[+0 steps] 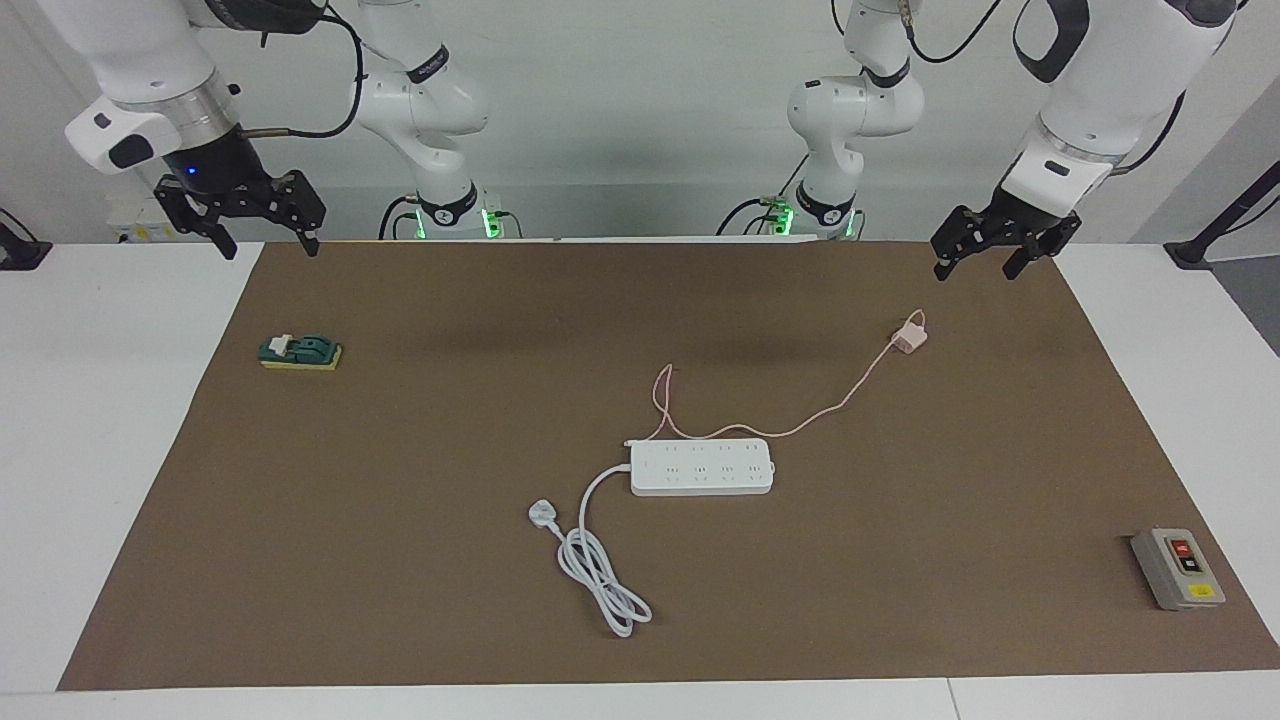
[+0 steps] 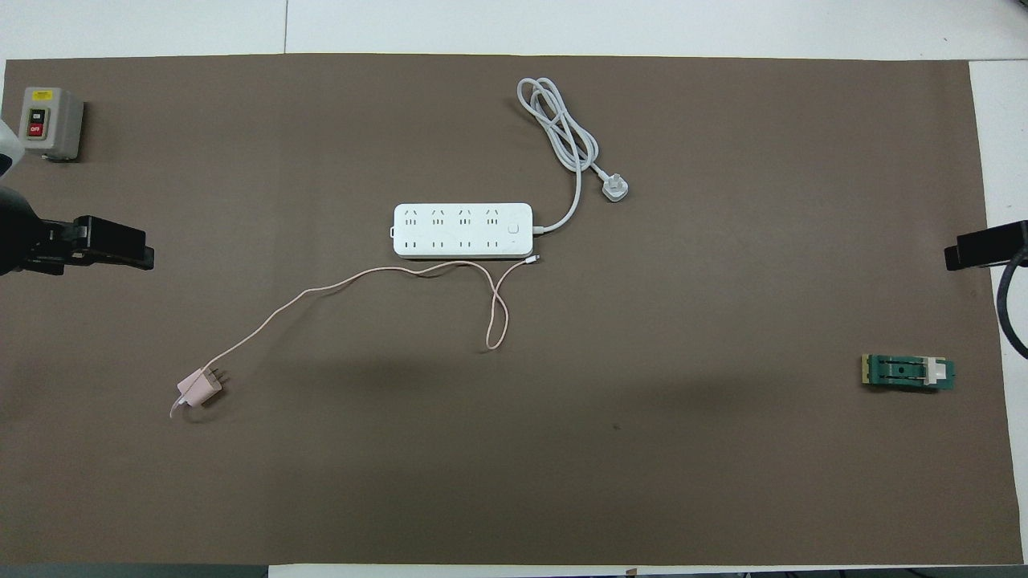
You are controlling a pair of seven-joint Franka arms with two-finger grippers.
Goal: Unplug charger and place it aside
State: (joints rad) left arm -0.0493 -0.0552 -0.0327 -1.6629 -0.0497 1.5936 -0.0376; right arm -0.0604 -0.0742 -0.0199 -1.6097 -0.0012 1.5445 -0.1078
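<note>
On the surface, the charger is seen unplugged, well apart from the power strip; both the left hand and right hand are held wide, empty.

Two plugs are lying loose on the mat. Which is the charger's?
The small pink charger with two flat prongs, toward the left arm's end; the white three-pin plug belongs to the power strip.

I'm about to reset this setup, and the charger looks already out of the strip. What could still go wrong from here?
The charger lies loose on the mat with its prongs bare, beside nothing. Its thin cable loops right against the power strip, so dragging either could tug the other. Both the left gripper and right gripper hang open above the mat's short ends; a low sweep might snag the cable.
</note>
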